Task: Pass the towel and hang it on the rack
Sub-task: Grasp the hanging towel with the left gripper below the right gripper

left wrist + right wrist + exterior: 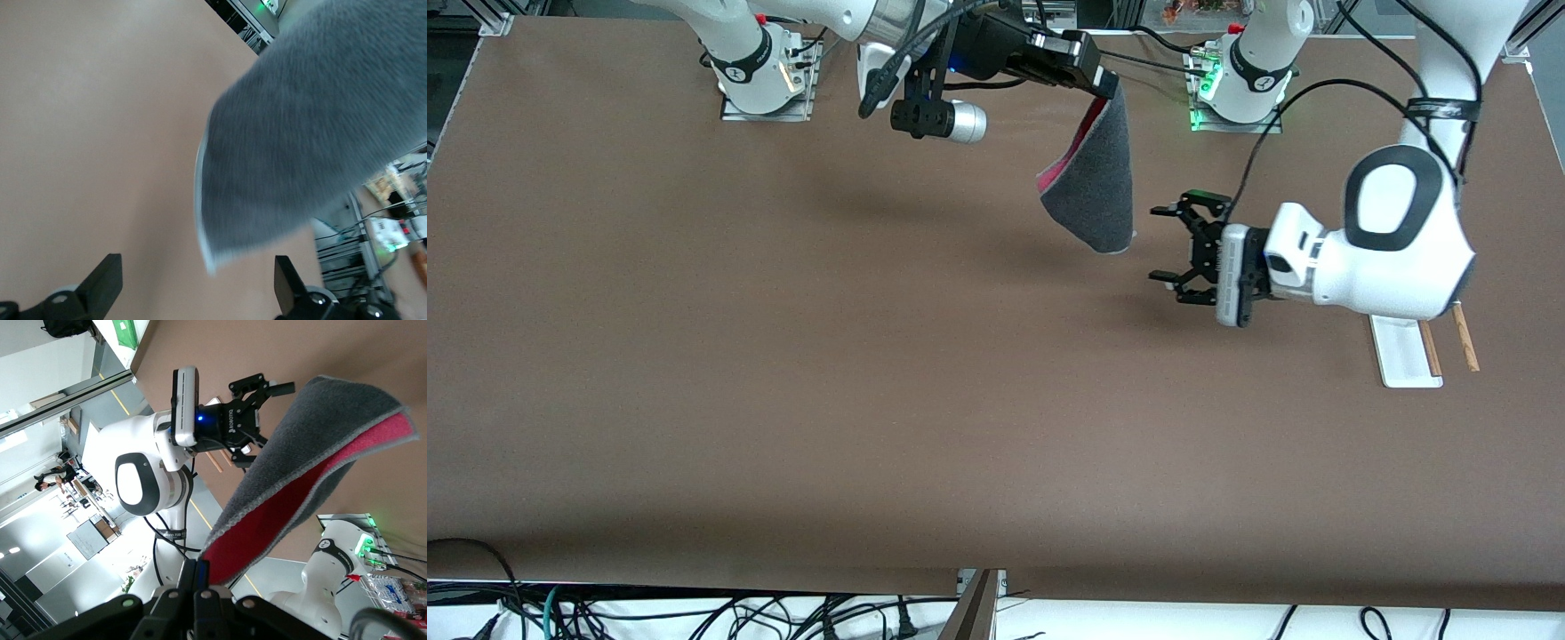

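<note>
Both arms: glossy white shells, rounded joints. Left arm (1400, 240) has a black oval ring on its big joint cover and a black strap holding a thin black cable (1280, 116). Left gripper (1167, 244): black skeletal fingers on a grey-white block. Right arm (738, 40) has a black band near its base, a silver collar and a bundle of black cables. Right gripper (1110, 84): black boxy body. Silver-tipped black camera (947, 117) on its wrist. Bases (1232, 84) on metal plates, green light at 1.
</note>
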